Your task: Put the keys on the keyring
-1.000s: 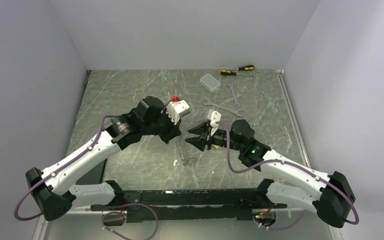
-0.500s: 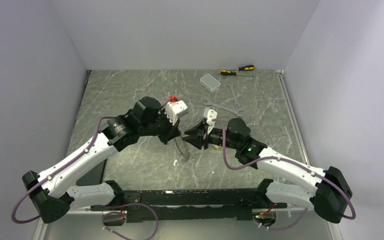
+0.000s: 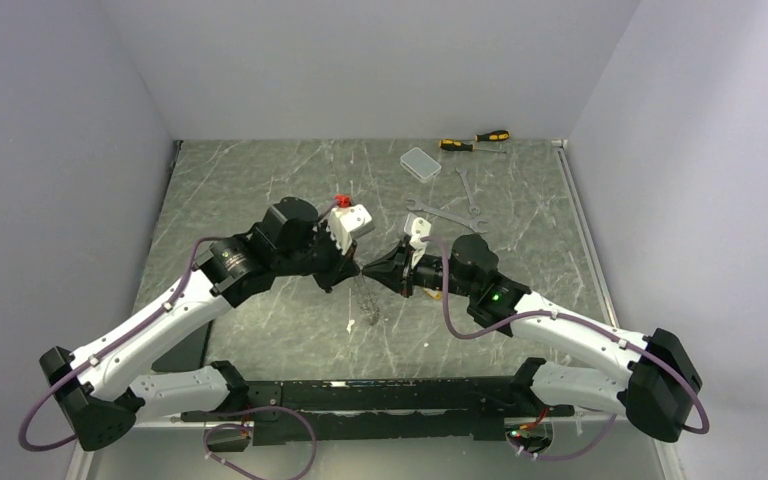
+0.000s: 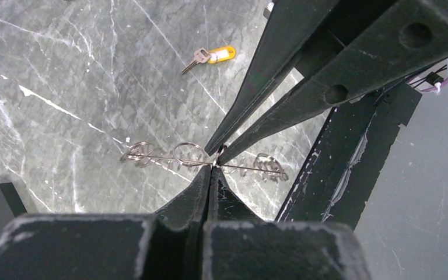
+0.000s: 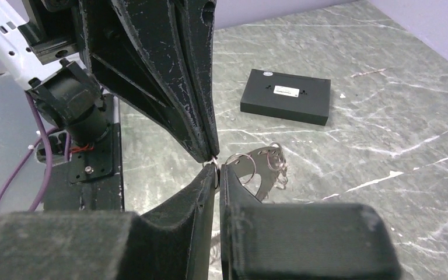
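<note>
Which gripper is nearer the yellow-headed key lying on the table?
Right, narrowly. Both meet at the keyring tip to tip, but the right gripper reaches in from the side where the yellow-headed key lies; the left gripper is across the keyring from it.

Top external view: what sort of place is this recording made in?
Probably a robot lab test cell: plain grey walls box in a marble-patterned table, two arms are bolted at its near edge, and screwdrivers and wrenches lie at the back.

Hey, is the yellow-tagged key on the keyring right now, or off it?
Off. The yellow-tagged key lies flat on the marbled table, well apart from the keyring.
</note>
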`<state>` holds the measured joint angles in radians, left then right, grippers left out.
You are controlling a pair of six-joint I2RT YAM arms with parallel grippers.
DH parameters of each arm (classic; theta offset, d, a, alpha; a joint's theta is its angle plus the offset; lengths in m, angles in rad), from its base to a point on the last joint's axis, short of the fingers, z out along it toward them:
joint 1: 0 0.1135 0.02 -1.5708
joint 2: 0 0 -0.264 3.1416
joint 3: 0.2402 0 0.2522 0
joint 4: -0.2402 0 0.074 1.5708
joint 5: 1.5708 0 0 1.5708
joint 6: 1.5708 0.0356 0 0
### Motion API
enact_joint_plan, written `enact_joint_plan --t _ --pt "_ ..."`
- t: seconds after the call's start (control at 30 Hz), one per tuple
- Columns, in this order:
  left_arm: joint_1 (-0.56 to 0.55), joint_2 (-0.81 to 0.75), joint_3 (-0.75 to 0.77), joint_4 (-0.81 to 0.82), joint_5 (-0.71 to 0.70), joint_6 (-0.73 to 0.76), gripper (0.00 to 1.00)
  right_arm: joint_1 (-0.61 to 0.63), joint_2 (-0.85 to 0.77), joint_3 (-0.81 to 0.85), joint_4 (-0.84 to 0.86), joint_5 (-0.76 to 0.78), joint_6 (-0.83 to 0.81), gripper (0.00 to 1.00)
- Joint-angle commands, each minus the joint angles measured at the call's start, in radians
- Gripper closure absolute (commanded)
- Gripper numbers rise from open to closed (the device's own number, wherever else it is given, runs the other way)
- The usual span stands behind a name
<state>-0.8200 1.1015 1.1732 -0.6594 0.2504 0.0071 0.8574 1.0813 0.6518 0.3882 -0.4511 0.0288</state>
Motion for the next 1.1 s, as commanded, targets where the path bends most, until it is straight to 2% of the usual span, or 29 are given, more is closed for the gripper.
enact_joint_plan --t 0.0,0.1,0.23,0.37,0.4,0.43,0.53,0.6,0.7,0.77,1.07 --pt "-0.004 -0.038 0.006 0.052 0.020 -0.001 1.00 0.012 0.002 0.039 0.024 -0.020 -0.008 0.90" --pt "-0.005 -0.041 0.008 0.052 0.017 -0.001 1.00 0.014 0.013 0.050 0.009 -0.010 0.001 0.92" --pt "-0.005 -0.051 0.005 0.053 0.011 -0.001 1.00 0.014 0.029 0.059 -0.001 -0.016 0.004 1.00" --pt "-0.004 -0.056 0.005 0.051 0.001 -0.001 1.00 0.016 0.028 0.061 -0.001 -0.031 0.004 1.00" --pt "-0.004 -0.057 0.007 0.048 -0.006 0.000 0.96 0.018 0.022 0.057 0.003 -0.026 0.002 1.00" --pt "-0.004 -0.059 0.010 0.043 -0.016 -0.001 0.89 0.021 0.016 0.053 0.009 -0.021 -0.005 1.00" --pt "-0.005 -0.089 0.010 0.033 -0.052 -0.040 0.47 0.031 -0.017 0.030 0.022 -0.017 -0.042 1.00" --pt "-0.004 -0.128 -0.005 0.047 -0.071 -0.047 0.24 0.037 -0.041 0.016 0.028 -0.022 -0.068 1.00" --pt "-0.005 -0.189 -0.035 0.083 -0.079 -0.061 0.11 0.038 -0.079 -0.003 0.047 -0.041 -0.081 1.00" --pt "-0.005 -0.224 -0.050 0.105 -0.052 -0.059 0.09 0.037 -0.102 -0.019 0.077 -0.053 -0.081 1.00" --pt "-0.005 -0.349 -0.088 0.225 0.082 -0.036 0.12 0.036 -0.163 -0.043 0.185 -0.115 -0.108 1.00"
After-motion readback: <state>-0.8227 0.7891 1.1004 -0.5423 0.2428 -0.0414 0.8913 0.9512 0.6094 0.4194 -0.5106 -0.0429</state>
